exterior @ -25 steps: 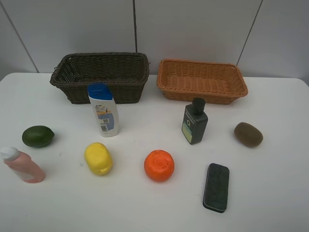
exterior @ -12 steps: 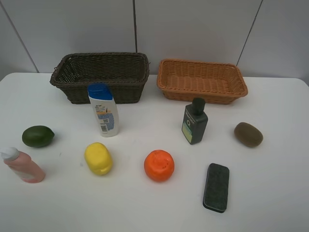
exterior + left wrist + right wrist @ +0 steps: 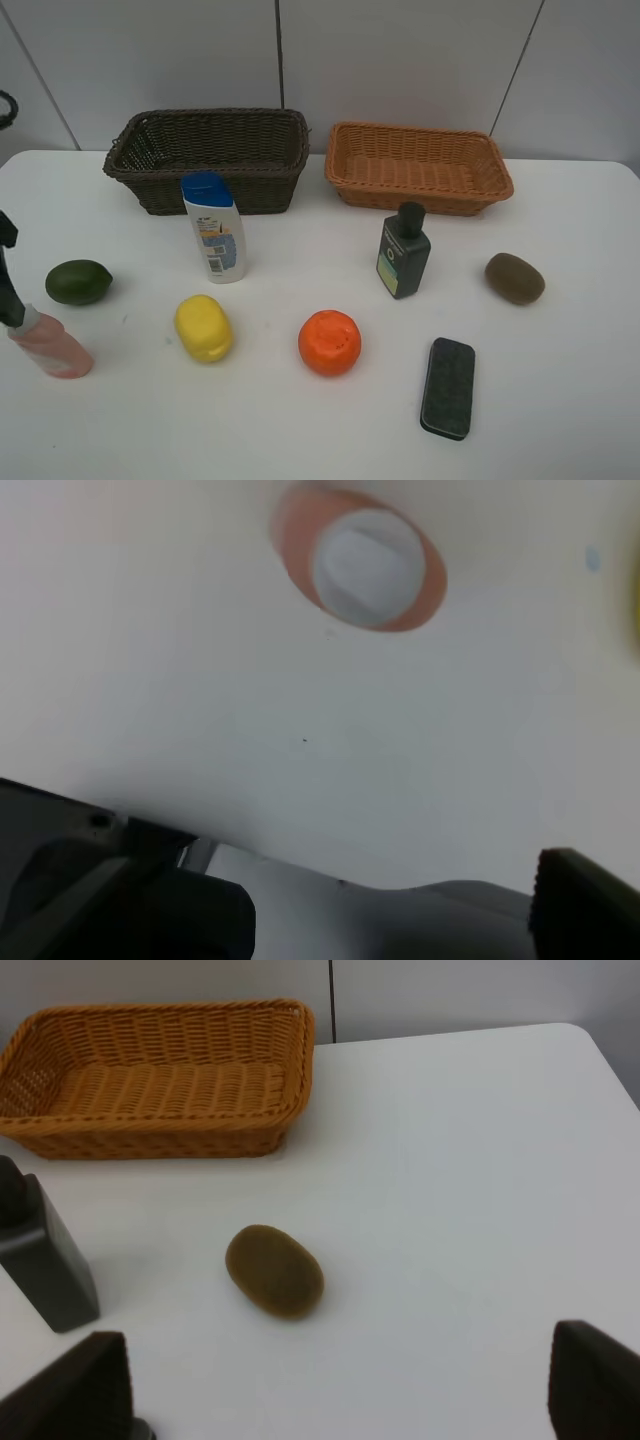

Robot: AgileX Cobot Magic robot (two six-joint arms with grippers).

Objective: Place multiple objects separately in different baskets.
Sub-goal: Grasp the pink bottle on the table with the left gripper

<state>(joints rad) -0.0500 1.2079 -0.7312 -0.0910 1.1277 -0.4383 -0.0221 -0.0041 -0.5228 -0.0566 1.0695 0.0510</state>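
The pink bottle (image 3: 50, 346) stands at the front left; in the left wrist view its white cap (image 3: 368, 564) faces the camera. My left gripper (image 3: 8, 285) (image 3: 340, 880) is open and empty, hanging just above the bottle's cap end. My right gripper (image 3: 340, 1360) is open and empty, above the table near the brown fruit (image 3: 275, 1271) (image 3: 515, 277). On the table are a green fruit (image 3: 78, 281), a yellow fruit (image 3: 203, 327), an orange fruit (image 3: 329, 342), a white blue-capped bottle (image 3: 214, 230), a dark green bottle (image 3: 403, 252) and a dark block (image 3: 447, 387). The dark brown basket (image 3: 205, 155) and the tan basket (image 3: 418, 165) stand at the back.
The table top runs past the bottom of the exterior view. A grey panelled wall rises behind the baskets. The right gripper is out of the exterior view.
My left gripper has come into the exterior view at the left edge, over the pink bottle's cap end. No object has moved.
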